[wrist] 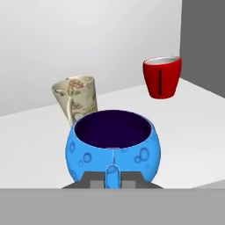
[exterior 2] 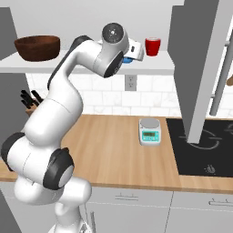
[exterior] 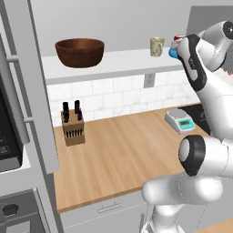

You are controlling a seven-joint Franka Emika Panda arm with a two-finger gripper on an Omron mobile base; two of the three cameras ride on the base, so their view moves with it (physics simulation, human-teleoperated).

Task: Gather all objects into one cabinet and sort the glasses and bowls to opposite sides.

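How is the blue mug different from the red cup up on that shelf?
The blue mug is round-bellied and bubble-spotted; the red cup is plain, glossy and tapered. The mug has a handle, pinched by the gripper; the cup stands free, farther back. Both are upright and open-topped.

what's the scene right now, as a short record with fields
shelf: white board on the wall above the counter
bowl: on the shelf, far left
tumbler: on the shelf, behind the mug in the hand view
cup: on the shelf, right end, near the grey wall
mug: upright, handle between the fingers
gripper: shut on the mug's handle
counter: knife block, scale
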